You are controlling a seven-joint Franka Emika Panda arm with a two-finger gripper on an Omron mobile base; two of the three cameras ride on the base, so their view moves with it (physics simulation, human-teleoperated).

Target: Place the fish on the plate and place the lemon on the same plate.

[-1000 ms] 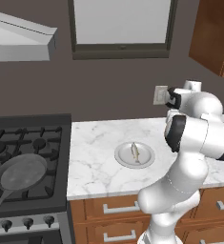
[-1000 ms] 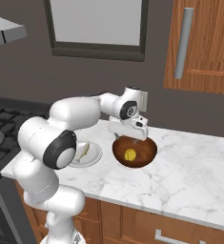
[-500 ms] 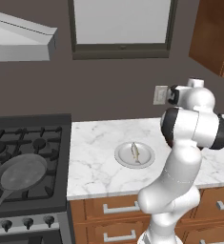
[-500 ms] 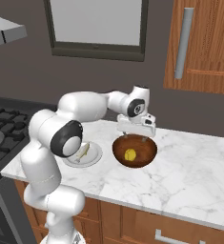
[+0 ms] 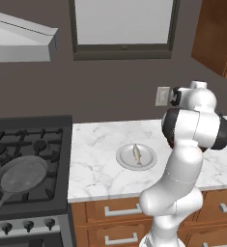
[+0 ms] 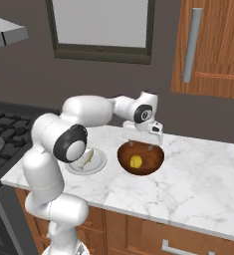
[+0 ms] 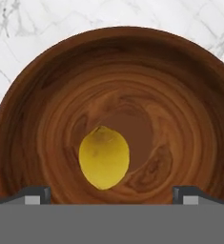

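Note:
The pale fish [image 5: 137, 154] lies in the whitish-grey plate [image 5: 124, 162] on the marble counter. From the right base view the fish [image 6: 87, 158] and the plate [image 6: 99, 167] sit partly behind my arm. The yellow lemon [image 6: 135, 162] rests inside the brown bowl [image 6: 156, 158] just right of the plate. My gripper [image 6: 140, 145] hangs open directly over the bowl, pointing down, nothing between its fingers. In the hand view the lemon [image 7: 104, 157] lies left of the bowl's [image 7: 185, 90] centre, between the spread fingertips [image 7: 35, 195] of my gripper [image 7: 112, 195].
A dark long-handled frying pan [image 5: 19, 176] sits on the stove [image 5: 42, 140] at the left. A wall socket [image 5: 162, 96] is behind the counter. Wooden cabinets [image 6: 213, 45] hang at the upper right. Bare marble [image 6: 203, 179] stretches right of the bowl.
My arm has swung its elbow round and the gripper has moved over the bowl. It has stayed open. Fish, plate and lemon have not moved.

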